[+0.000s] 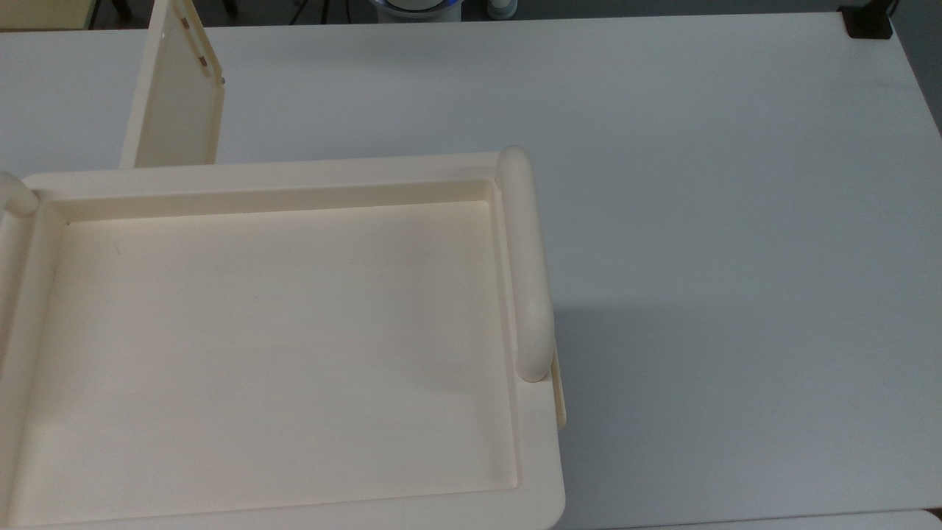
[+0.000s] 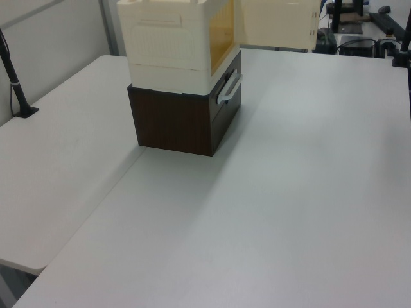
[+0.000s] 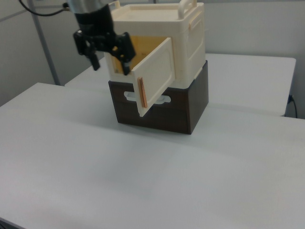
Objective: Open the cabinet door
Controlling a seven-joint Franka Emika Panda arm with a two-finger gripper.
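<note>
While the cabinet door (image 3: 155, 76) stands swung wide off the cabinet (image 3: 162, 43) front, the end effector (image 3: 109, 51) hangs spread and empty behind it.
Risk: fingers clipping the door on retreat, knocking it shut.

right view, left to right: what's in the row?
Tool → cabinet door, swung open → cabinet, sitting on a dark brown drawer unit.
</note>
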